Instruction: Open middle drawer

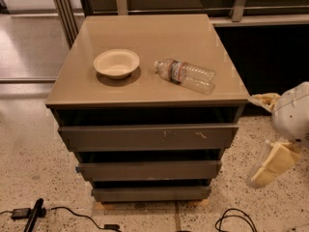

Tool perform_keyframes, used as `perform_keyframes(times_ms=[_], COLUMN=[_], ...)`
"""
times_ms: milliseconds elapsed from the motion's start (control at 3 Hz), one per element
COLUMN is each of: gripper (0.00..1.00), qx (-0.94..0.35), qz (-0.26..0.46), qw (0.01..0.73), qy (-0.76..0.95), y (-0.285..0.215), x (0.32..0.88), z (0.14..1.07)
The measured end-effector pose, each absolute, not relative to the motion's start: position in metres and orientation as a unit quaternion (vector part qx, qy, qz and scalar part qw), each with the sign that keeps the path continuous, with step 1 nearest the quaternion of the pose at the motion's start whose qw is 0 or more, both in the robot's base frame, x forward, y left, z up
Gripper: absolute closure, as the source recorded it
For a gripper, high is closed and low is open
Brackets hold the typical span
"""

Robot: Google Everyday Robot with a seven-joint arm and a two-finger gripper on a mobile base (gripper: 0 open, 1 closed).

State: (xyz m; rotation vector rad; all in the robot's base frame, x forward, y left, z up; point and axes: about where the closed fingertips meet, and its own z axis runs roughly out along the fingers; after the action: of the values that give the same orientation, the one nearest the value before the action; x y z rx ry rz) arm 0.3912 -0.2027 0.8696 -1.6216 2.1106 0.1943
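Observation:
The middle drawer [149, 169] is a plain grey-brown front, closed, between the wider scratched top drawer [145, 137] and the narrow bottom drawer [151, 193]. My gripper [267, 133] hangs in the air at the right of the cabinet, a little above the level of its top and clear of the drawers. Its pale yellow fingers are spread apart, one finger [273, 164] low and the other high, and they hold nothing. The drawer's inside is hidden.
On the cabinet top [145, 37] stand a white paper bowl [116, 63] and a lying clear plastic bottle [186, 75]. Black cables [234, 220] and a plug [21, 212] lie on the speckled floor in front. A railing and dark panel stand behind.

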Motion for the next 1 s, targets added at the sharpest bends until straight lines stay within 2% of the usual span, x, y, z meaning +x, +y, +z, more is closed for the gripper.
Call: perform_keyframes(times_ms=[333,1000], gripper=[0.00,0.00], qx=[-0.588,-0.588], qz=[0.089,0.112], qw=[0.293,0.288], qy=[0.749,0.747], y=[-0.195,-0.179], x=[0.386,0.383], z=[0.837,0.820])
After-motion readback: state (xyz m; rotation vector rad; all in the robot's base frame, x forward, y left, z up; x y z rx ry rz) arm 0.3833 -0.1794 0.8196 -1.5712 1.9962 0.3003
